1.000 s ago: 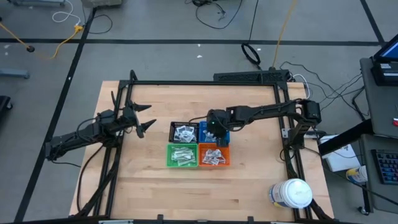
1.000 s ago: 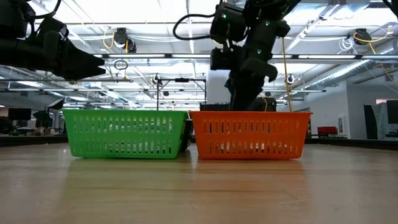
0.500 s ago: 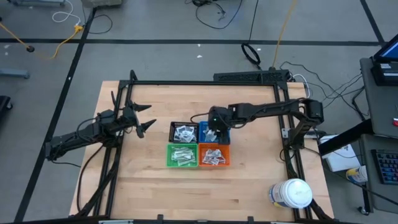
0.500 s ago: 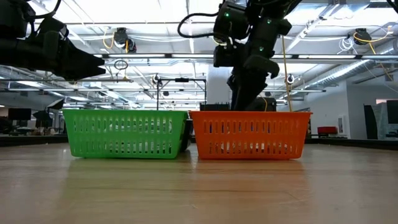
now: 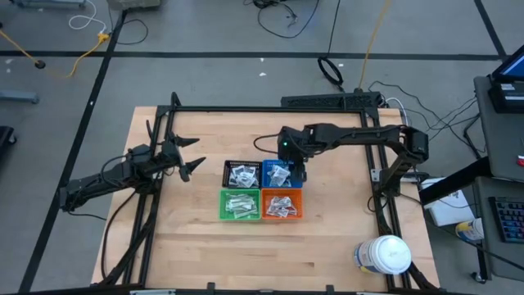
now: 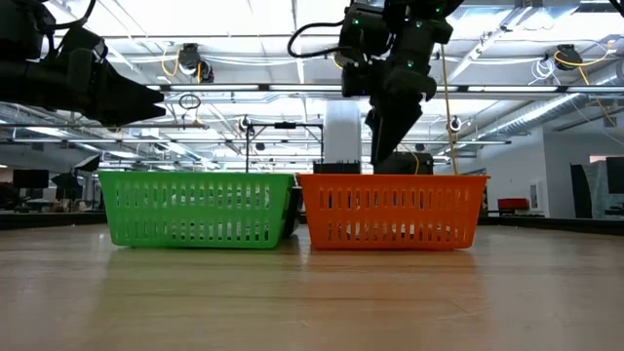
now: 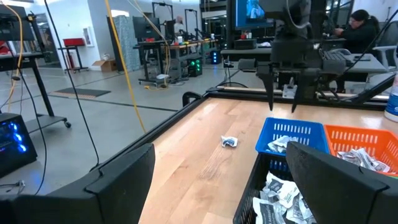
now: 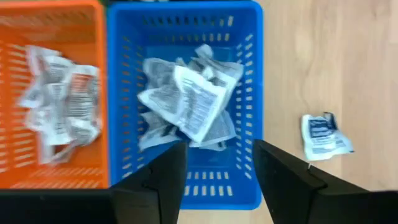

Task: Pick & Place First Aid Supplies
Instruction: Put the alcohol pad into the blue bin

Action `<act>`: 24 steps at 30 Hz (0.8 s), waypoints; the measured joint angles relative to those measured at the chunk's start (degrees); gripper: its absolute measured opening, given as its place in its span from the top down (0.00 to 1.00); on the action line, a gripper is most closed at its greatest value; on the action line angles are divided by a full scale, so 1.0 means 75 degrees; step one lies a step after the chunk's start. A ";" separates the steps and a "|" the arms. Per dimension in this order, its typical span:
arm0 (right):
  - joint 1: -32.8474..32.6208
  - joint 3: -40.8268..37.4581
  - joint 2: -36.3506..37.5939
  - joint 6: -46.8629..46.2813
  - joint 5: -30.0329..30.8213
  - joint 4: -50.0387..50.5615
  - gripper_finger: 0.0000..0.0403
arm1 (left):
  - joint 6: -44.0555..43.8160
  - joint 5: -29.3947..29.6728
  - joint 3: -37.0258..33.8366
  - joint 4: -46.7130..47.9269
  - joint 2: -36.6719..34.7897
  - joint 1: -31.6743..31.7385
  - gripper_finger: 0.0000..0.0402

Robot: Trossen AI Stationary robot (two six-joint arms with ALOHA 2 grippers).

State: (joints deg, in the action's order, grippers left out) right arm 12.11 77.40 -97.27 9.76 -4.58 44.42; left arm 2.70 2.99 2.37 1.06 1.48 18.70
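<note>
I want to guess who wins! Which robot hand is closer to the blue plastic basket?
Right. The right gripper hangs open just over the blue plastic basket, by its far-right side. The left gripper waits open off to the left, beyond the black basket.

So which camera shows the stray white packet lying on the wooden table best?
The right wrist view: the crumpled white packet lies in plain sight beside the blue bin. The left wrist view shows it small and distant; the other two don't show it.
</note>
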 joint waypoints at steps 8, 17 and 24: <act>0.0146 0.0229 0.0002 0.0333 -0.0610 0.0082 0.56 | 0.0000 0.0002 0.0000 0.0000 0.0001 0.0000 0.09; 0.1042 0.0234 -0.0184 0.0602 -0.0557 -0.0606 0.56 | 0.0000 0.0002 0.0000 0.0000 0.0003 0.0000 0.09; 0.1848 0.0231 -0.0450 0.0841 -0.0560 -0.0748 0.56 | 0.0000 0.0002 0.0000 0.0000 0.0000 0.0001 0.09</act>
State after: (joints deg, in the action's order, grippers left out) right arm 25.97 79.13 -100.65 16.07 -8.78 38.81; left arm 2.70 3.01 2.37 1.06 1.48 18.70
